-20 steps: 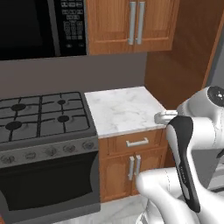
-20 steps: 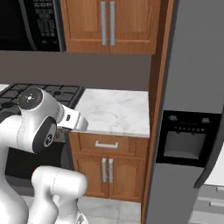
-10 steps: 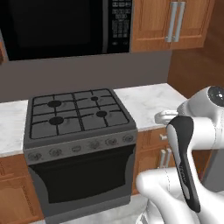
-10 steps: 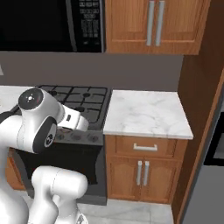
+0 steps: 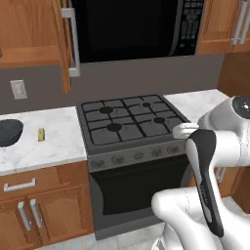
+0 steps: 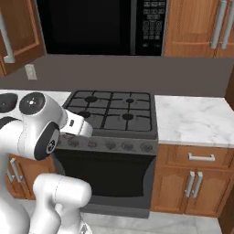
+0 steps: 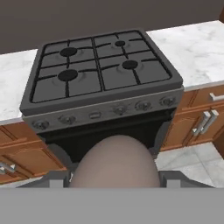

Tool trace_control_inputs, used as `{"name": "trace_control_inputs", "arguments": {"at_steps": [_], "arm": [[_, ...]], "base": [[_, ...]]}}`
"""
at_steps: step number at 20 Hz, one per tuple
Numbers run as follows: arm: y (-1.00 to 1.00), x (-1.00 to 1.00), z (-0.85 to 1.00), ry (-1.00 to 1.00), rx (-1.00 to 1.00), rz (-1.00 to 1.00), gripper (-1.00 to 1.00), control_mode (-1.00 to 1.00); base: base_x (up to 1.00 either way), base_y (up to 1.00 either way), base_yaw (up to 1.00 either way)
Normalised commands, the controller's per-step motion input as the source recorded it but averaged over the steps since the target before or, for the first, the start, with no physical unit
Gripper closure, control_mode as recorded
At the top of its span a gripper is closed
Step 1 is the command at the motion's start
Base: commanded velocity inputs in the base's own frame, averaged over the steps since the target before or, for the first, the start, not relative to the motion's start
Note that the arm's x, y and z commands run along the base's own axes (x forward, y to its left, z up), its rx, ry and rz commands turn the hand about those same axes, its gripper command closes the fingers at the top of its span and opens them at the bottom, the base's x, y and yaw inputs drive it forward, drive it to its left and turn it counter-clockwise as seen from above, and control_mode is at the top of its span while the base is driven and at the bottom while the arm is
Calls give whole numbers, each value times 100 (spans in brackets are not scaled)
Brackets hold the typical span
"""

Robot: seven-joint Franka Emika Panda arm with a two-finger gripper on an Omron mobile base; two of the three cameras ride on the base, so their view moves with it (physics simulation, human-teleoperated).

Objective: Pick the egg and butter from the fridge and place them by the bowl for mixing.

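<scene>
Nearest in the hand view, the egg (image 7: 113, 162) sits as a grey-brown rounded dome right at the gripper (image 7: 114, 178), with the grey jaw parts flanking it left and right, so the claw is pinching the egg, held in front of the oven door of the stove (image 7: 105, 74). In the left base view the white arm (image 5: 207, 190) rises at the near right, its wrist over the stove's front right corner. The stove top with four burners lies just beyond, marble counter (image 5: 44, 146) on both sides, wooden cabinets (image 6: 192, 178) below. On the left counter stretch the butter (image 5: 41, 134), a small mustard-yellow stick, lies flat, near the dark bowl (image 5: 10, 132) but apart from it; the bowl sits at the far left edge of that view. A wall outlet (image 5: 18, 89) is on the grey backsplash above them. Farthest up, a black microwave (image 5: 132, 27) hangs over the stove between wooden upper cabinets, the left one's door (image 5: 63, 44) standing open.
</scene>
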Motion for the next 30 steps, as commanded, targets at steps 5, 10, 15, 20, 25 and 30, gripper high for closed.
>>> {"name": "trace_control_inputs", "arguments": {"at_steps": [5, 10, 15, 20, 25, 30], "arm": [[0, 0, 0, 0, 0, 0, 100, 100], [0, 0, 0, 0, 0, 0, 100, 100], [0, 0, 0, 0, 0, 0, 100, 100], [0, 0, 0, 0, 0, 0, 100, 100], [0, 0, 0, 0, 0, 0, 100, 100], [0, 0, 0, 0, 0, 0, 100, 100]], "base": [[12, 94, 0], [15, 94, 0], [18, 92, -1], [19, 92, -1], [37, 75, -1], [61, 25, 0]]}}
